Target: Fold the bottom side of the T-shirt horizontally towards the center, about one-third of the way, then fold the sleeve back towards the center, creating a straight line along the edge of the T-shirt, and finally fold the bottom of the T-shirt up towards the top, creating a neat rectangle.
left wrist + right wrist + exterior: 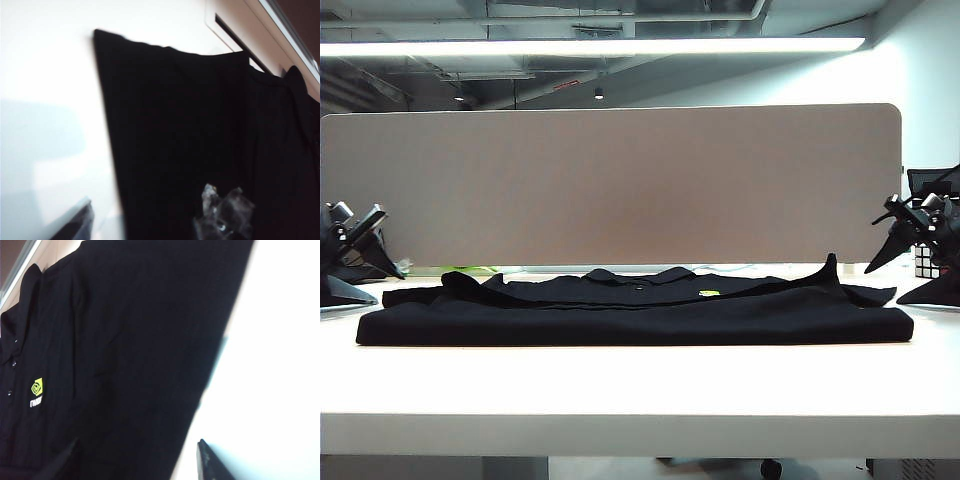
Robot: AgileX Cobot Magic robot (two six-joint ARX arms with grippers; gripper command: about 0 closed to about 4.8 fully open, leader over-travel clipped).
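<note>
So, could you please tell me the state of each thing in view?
Large black soft-fabric T-shirt: lying flat on the table, near side folded over, collar showing.
Left gripper: raised off the shirt's left end, open, empty.
Right gripper: raised off the right end, open, empty.
</note>
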